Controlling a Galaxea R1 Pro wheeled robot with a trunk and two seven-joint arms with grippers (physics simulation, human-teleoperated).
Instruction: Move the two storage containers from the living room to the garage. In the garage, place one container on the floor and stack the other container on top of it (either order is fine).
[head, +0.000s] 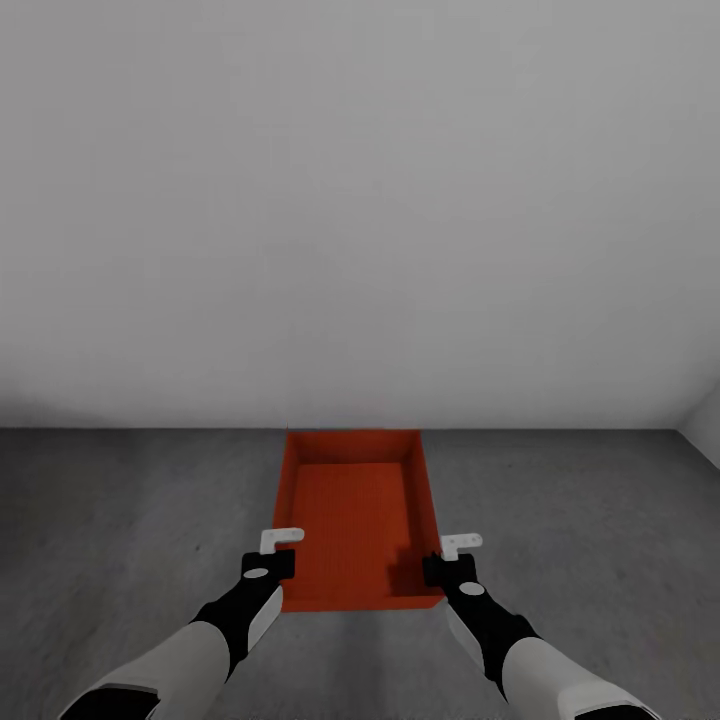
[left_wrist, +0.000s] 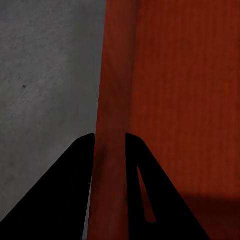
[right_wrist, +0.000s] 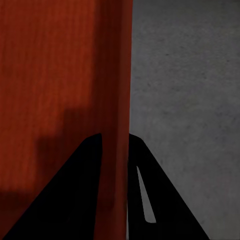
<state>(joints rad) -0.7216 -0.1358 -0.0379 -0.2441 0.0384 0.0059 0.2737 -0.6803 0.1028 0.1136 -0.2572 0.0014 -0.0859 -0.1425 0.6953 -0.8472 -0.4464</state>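
One orange-red lidless storage container lies lengthwise ahead of me over the dark grey garage floor, its far end at the white wall. My left gripper is shut on its left side wall near the near corner. My right gripper is shut on its right side wall. In the left wrist view the black fingers straddle the thin orange wall. The right wrist view has the same grip, fingers on either side of the wall. I cannot tell whether the container rests on the floor or hangs just above it.
A plain white wall stands straight ahead. A second white wall meets it at the far right corner. Speckled concrete spreads on both sides of the container.
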